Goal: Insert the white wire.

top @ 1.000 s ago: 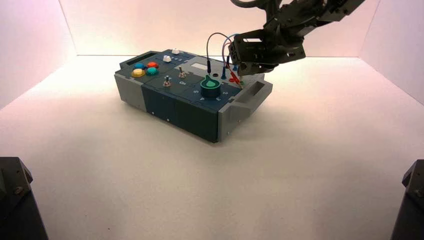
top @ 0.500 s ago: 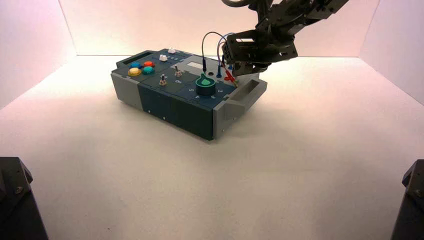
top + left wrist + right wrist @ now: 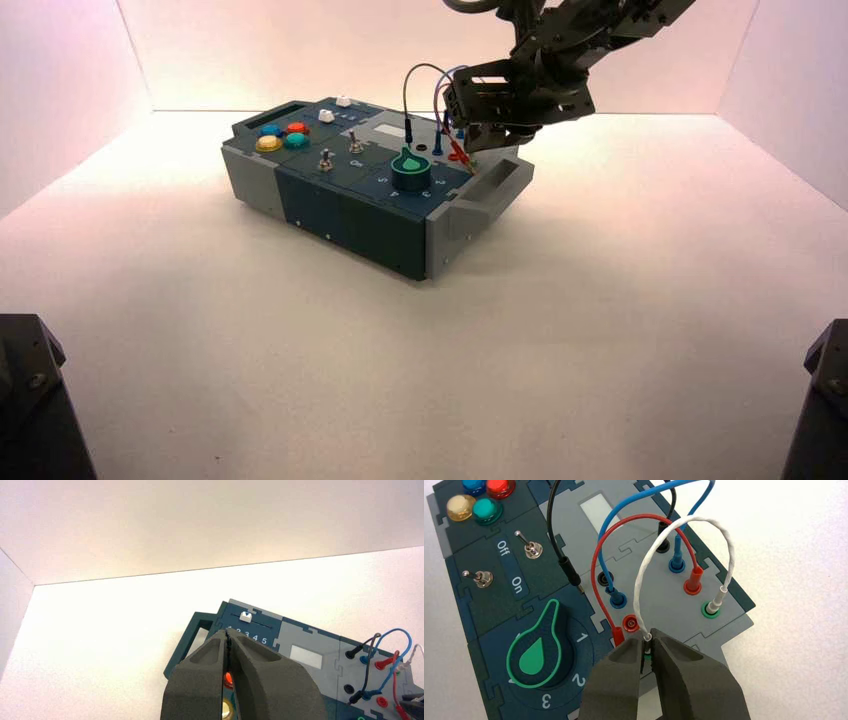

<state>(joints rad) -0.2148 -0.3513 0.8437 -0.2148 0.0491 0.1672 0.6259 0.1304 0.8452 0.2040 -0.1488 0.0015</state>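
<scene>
The white wire (image 3: 725, 535) arches over the box's socket panel (image 3: 644, 575). One pale plug (image 3: 719, 597) stands in a green-ringed socket (image 3: 710, 610). My right gripper (image 3: 647, 640) is shut on the other plug, right over a second green ring that peeks between the fingers. In the high view the right gripper (image 3: 470, 142) hangs over the box's (image 3: 340, 210) right rear corner. My left gripper (image 3: 227, 636) is shut on nothing above the coloured buttons, and the white wire (image 3: 416, 652) shows at that view's edge.
Red (image 3: 634, 517), blue (image 3: 624, 510) and black (image 3: 550, 515) wires loop beside the white one. A loose red plug (image 3: 618, 634) lies next to a red socket (image 3: 631, 624). A green knob (image 3: 536, 650), two toggles (image 3: 531, 547) and round buttons (image 3: 486, 509) fill the rest.
The box and my right gripper have both shifted a little to the left in the first half second. Since then nothing has moved.
</scene>
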